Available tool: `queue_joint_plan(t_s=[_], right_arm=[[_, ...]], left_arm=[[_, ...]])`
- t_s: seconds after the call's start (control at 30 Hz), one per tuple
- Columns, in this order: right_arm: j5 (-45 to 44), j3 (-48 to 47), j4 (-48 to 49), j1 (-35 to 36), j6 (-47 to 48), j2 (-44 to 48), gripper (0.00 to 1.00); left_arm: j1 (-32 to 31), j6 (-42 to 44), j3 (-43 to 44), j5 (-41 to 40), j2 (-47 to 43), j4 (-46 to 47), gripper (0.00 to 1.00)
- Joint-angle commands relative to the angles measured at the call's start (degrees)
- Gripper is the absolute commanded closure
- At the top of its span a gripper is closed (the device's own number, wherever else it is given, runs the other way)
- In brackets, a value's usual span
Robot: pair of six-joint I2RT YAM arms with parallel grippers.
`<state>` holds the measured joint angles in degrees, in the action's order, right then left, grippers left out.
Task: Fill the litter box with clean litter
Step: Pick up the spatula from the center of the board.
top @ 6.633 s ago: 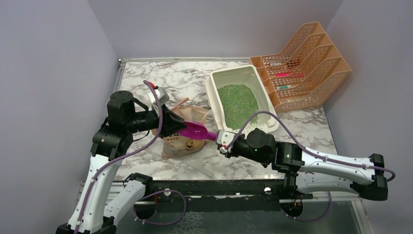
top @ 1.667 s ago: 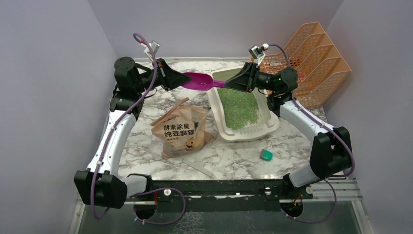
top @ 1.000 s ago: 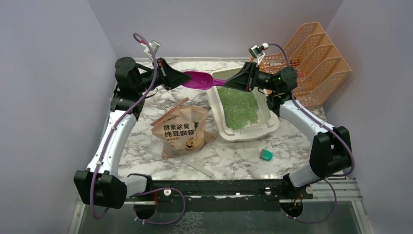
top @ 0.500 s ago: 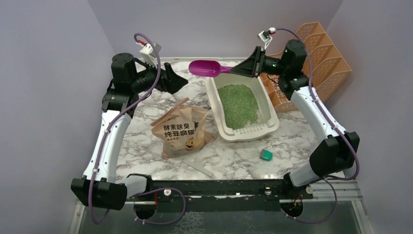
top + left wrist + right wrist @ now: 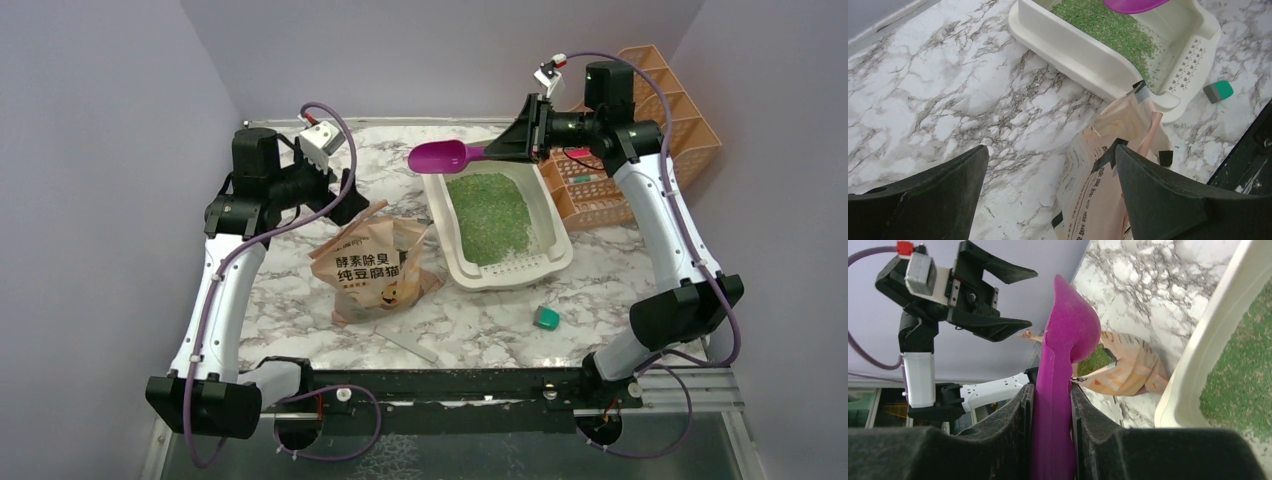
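Cream plastic litter box [image 5: 497, 277], rounded corners, on marbled table [image 5: 290, 290]; grainy green litter [image 5: 487, 215] spread inside. Smooth magenta scoop [image 5: 440, 157] clamped in R gripper [image 5: 1050, 390]. L gripper [image 5: 1050, 147] splayed wide, empty. Tan paper bag [image 5: 375, 265] printed "酵素除臭".

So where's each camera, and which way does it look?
Top: high behind the arms, looking down at the table; both arms show.
Left wrist: on the left arm, looking down at bag and litter box; two fingers show.
Right wrist: on the right arm, looking along the scoop; its fingers show.
All three see the bag.
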<state>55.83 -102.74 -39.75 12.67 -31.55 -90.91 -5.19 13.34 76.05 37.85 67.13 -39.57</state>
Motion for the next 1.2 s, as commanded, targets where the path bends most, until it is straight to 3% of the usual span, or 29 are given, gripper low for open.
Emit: queue_joint_plan(t_s=[0.0,0.2,0.3,0.57,1.17], right_arm=[[-2.76,-4.84,-10.8,0.17,3.06,-1.61,0.97],[-3.56,-13.2,-23.73,0.17,9.59,-6.19,0.99],[-3.39,-12.96,-23.77,0.46,10.0,-5.81,1.0],[-5.76,-12.63,-27.23,7.49,10.98,-8.22,0.99],[-14.58,-17.98,-34.31,15.16,12.03,-15.31,0.99]], left_arm=[[0.25,7.05,-1.99,3.64,-3.11,-0.9,0.05],[0.15,9.82,-6.52,8.74,-6.89,-0.92,0.11],[0.17,10.18,-7.24,10.59,-8.52,-0.88,0.12],[0.02,11.52,-7.08,12.46,-9.8,-2.68,0.02],[-2.63,11.4,-7.96,5.44,-8.65,-3.69,0.04]])
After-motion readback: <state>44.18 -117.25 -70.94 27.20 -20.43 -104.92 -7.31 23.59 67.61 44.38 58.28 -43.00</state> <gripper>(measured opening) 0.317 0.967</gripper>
